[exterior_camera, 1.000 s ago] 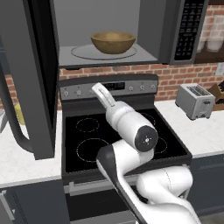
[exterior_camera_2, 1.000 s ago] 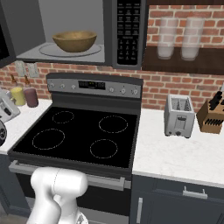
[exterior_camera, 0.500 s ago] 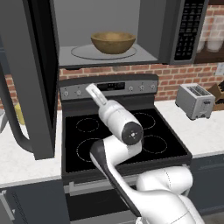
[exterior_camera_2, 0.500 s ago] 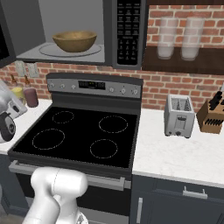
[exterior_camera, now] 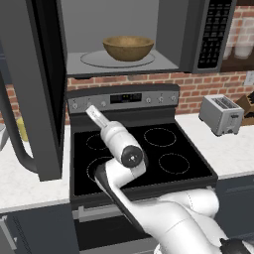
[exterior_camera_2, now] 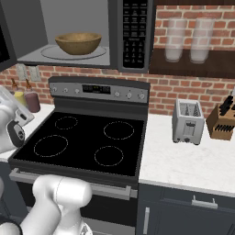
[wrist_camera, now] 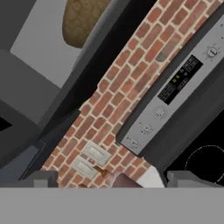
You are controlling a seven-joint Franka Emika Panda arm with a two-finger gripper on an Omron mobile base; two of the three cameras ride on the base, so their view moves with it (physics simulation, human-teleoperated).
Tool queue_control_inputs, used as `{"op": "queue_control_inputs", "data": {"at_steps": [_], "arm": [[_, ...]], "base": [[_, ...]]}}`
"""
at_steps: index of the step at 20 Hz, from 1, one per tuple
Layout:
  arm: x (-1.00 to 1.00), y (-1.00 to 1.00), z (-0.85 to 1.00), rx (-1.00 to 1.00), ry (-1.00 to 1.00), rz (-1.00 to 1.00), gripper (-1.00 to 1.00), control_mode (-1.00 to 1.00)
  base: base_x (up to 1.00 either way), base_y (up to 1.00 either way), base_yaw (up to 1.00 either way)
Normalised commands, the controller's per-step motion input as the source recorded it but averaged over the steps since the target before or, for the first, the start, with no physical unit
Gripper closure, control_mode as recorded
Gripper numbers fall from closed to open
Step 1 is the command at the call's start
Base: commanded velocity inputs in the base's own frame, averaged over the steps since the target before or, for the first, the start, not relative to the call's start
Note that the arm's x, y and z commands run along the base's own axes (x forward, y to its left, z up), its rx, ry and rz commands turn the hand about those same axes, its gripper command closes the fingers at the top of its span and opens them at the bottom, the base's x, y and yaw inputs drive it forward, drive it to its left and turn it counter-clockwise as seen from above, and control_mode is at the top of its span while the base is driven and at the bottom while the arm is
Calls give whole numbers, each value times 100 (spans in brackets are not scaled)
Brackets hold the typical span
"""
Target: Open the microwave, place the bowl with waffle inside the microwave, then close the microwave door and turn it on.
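Note:
The microwave hangs open above the stove, its keypad strip at the right. The brown wooden bowl sits on the glass turntable inside; the hand view catches it from below. The waffle is hidden by the bowl's wall. The microwave door stands swung out to the left, its curved handle hanging low. My gripper is over the stove's back-left ring, below the microwave and right of the door. It is open and holds nothing; the finger tips stand wide apart.
The black four-ring stove lies under the arm, its control panel against the brick wall. A toaster and a knife block stand on the right counter. A yellow and a maroon jar stand at the left, near a wall outlet.
The arm has swung left and slightly lower over the stove, toward the open door. The bowl has stayed on the turntable and the gripper has stayed open.

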Motion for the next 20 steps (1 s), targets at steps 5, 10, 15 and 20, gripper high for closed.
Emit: {"op": "queue_control_inputs", "data": {"at_steps": [5, 10, 15, 20], "arm": [[2, 66, -18, -5, -1, 0, -100, -100], [-2, 60, -5, -3, -9, 0, -100, -100], [-34, 44, 4, 0, -18, 0, -100, -100], [-35, 56, 1, 0, -18, 0, -100, -100]], "base": [[0, 0, 0], [0, 0, 0], [0, 0, 0], [0, 0, 0]]}}
